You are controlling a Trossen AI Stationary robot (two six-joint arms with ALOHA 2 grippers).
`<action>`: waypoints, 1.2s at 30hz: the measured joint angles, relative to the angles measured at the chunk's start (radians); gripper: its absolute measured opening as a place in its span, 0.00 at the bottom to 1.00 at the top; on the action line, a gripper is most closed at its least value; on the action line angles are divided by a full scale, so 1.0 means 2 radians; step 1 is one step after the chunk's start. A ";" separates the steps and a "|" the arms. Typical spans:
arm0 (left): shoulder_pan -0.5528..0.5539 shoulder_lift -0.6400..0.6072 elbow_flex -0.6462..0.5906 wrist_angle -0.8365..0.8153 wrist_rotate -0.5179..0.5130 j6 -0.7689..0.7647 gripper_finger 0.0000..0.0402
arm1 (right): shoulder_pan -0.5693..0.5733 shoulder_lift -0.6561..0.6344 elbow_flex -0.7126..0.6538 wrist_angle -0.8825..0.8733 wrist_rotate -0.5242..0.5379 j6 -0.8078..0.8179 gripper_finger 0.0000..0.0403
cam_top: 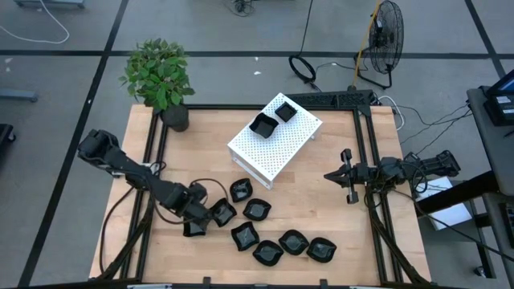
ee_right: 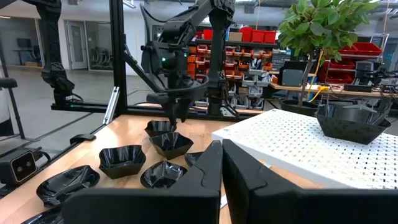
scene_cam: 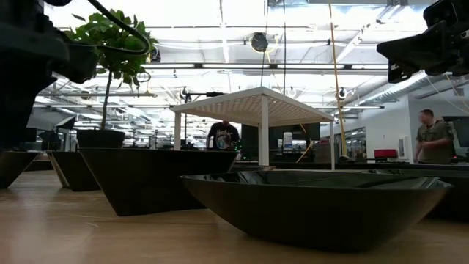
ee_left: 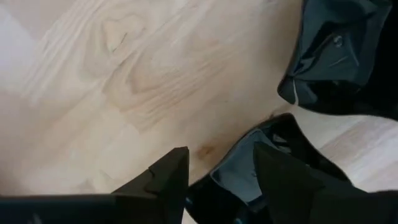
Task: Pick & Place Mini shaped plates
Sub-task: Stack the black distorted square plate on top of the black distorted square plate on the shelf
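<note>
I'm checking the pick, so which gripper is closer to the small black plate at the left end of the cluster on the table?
Left. The left gripper is down at that plate, fingers straddling its rim. The right gripper waits across the table, right of the white perforated box.

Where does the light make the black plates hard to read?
Low view: the ceiling lights sit behind, so the near plate is a dark silhouette. Left wrist view: white glare streaks on the far plate. High view: even light, plates clear against the table.

Probably a workshop: parts bins on shelving, exposed ceiling ducts.
</note>
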 joint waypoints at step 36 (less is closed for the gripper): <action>-0.008 0.038 -0.005 0.020 -0.006 0.115 0.23 | 0.000 0.000 0.000 0.000 0.000 0.000 0.00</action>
